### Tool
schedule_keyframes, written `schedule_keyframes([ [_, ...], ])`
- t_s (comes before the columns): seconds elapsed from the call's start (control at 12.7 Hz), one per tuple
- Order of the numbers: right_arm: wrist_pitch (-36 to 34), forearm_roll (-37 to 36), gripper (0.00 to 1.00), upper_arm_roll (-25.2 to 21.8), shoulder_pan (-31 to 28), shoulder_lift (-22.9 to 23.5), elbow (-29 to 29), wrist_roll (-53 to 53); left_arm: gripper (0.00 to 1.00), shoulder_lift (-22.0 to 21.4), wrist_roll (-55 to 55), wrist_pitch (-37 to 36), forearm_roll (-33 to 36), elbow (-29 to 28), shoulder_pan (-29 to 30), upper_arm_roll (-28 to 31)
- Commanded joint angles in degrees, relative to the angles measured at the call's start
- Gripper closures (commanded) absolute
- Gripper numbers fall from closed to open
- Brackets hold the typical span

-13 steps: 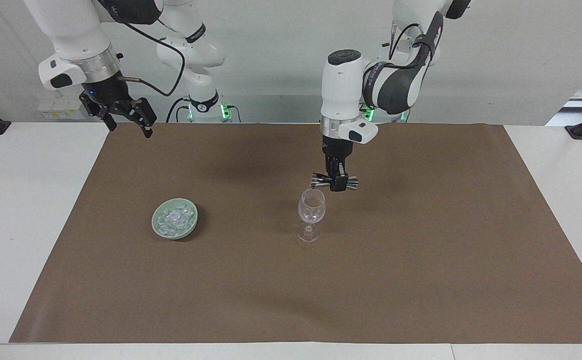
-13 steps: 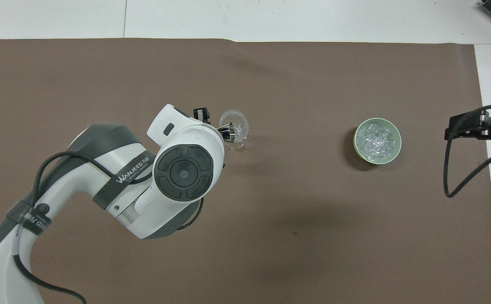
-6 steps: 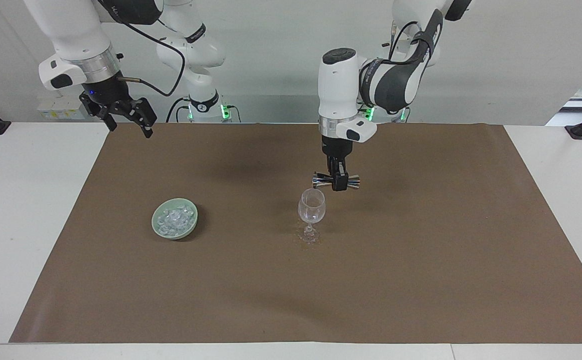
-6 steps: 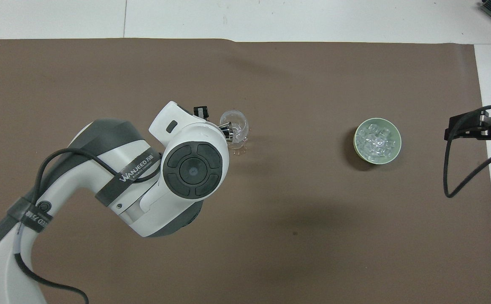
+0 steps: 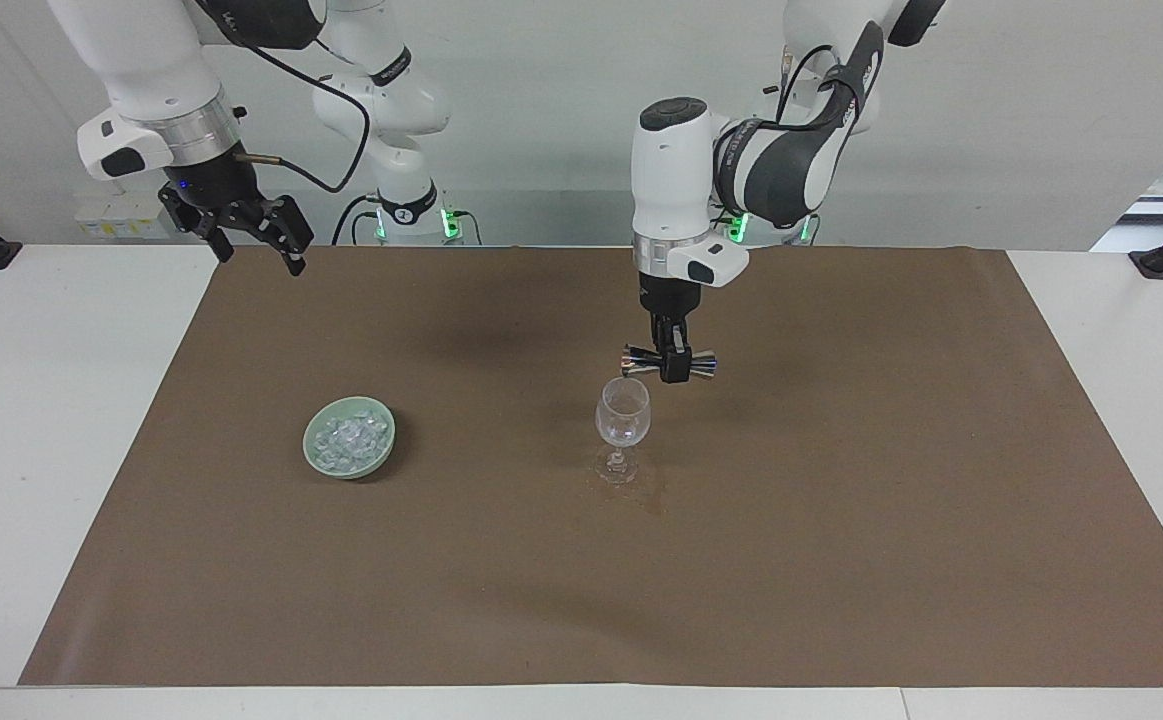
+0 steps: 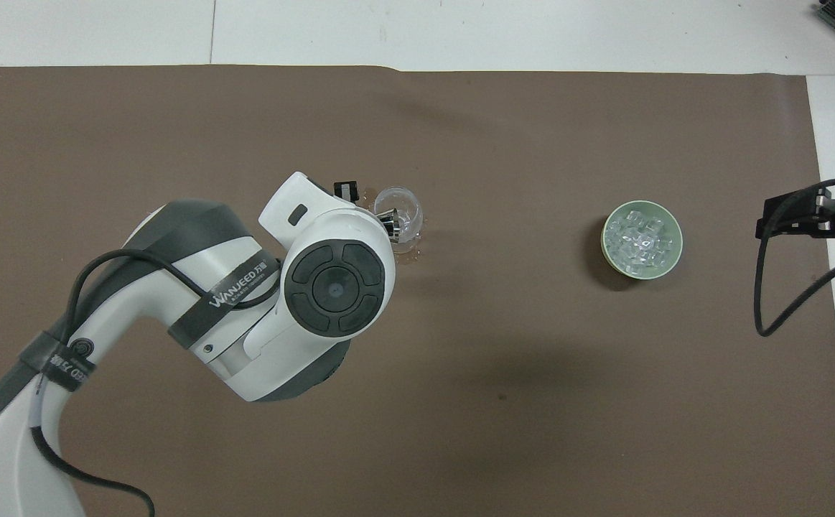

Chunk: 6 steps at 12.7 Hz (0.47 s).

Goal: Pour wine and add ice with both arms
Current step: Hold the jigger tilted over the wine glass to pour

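My left gripper [image 5: 674, 366] is shut on a small metal jigger [image 5: 669, 362] and holds it on its side just above the rim of a clear stemmed glass [image 5: 623, 420]. In the overhead view the jigger's mouth [image 6: 388, 221] lies over the glass [image 6: 406, 214]. I cannot make out wine in the glass. A wet patch [image 5: 646, 492] darkens the mat by the glass's foot. The ice [image 5: 349, 436] is piled in a pale green bowl [image 5: 313, 452], beside the glass toward the right arm's end; it also shows in the overhead view [image 6: 640, 237]. My right gripper [image 5: 259, 255] waits open and empty, high over the mat's corner.
A brown mat [image 5: 841, 500] covers most of the white table. The left arm's large white forearm [image 6: 331, 287] hides the mat nearer to the robots than the glass in the overhead view. The right gripper [image 6: 812, 226] shows at the mat's edge there.
The left gripper with the jigger has stayed in place over the glass. A wet patch has appeared and spread on the mat by the glass's foot. The right arm has not moved.
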Motion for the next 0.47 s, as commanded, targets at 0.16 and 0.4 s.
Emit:
schedule_keyframes([
  [0.16, 0.81, 0.47, 0.0, 0.44, -0.88, -1.39, -1.56, -1.14, 1.0, 1.15, -1.08, -1.56, 1.15, 1.84, -1.15, -0.32],
  [0.4, 0.55, 0.56, 0.0, 0.61, -0.8, -1.21, -1.29, -0.88, 1.0, 3.26, -1.34, -1.12, 1.5, 4.38, -1.06, -0.31],
])
